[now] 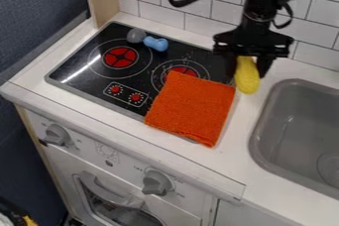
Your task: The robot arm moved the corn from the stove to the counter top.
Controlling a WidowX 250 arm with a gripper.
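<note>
Control knob [157, 183] on the oven front, nearest the viewer; above it, the white desk [242, 173]. Orange cloth [192, 108], lying partly across the stove [143, 80], with the grey sink [257, 150] to its right in the view. Yellow corn [247, 79], suspended lengthwise near the cloth's far right corner, above the strip between stove and sink; contact with the desk cannot be determined. Gripper [248, 65], pointing downward, its two fingers pinching the corn by its upper end. The corn is probably a light, rigid toy, little affected by moderate pressure; its rounded, apparently smooth sides could allow it to roll or pivot in the pinch. A hold across the width, closer to the middle, would probably resist swinging better than the present one at the end. Farther back: blue toy [156, 43] and grey toy [136, 35] on the stove; tiled wall [155, 7] behind.
</note>
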